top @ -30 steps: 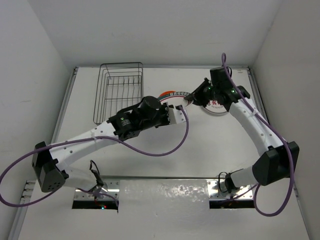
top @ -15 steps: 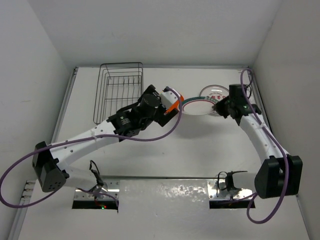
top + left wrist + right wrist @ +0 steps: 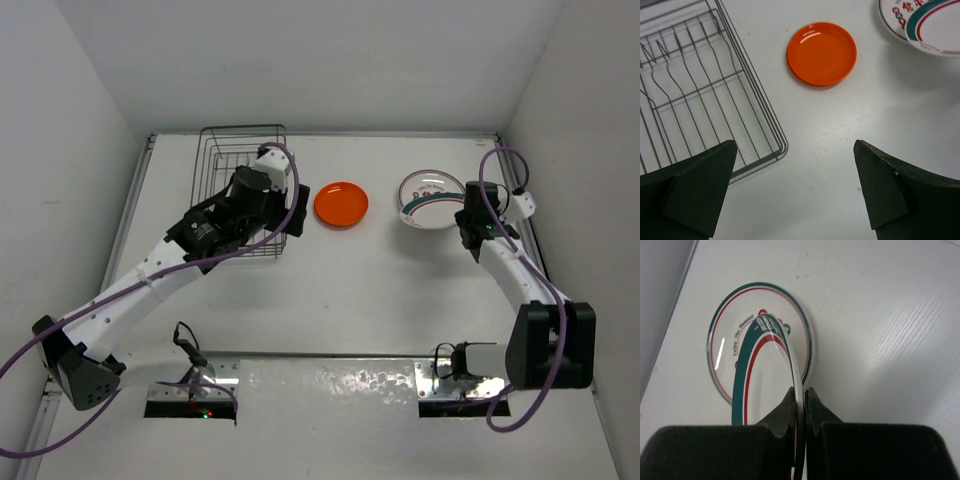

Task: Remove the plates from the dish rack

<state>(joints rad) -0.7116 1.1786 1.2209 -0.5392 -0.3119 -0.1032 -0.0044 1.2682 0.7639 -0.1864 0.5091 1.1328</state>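
"Where has the orange plate ended up?"

"It's flat on the worktop, just right of the dish rack and toward the far side. The left jaws hang wide open over the rack's near right corner with nothing in them. The orange plate lies beyond them, touching neither finger."

"And on the right?"

"The right jaws are pinched tight on the near rim of a white ringed plate, the kind with the teal and red band. It stands tipped up on edge, leaning over a second ringed plate that lies flat at the far right of the worktop. I can't tell from here whether those two touch."
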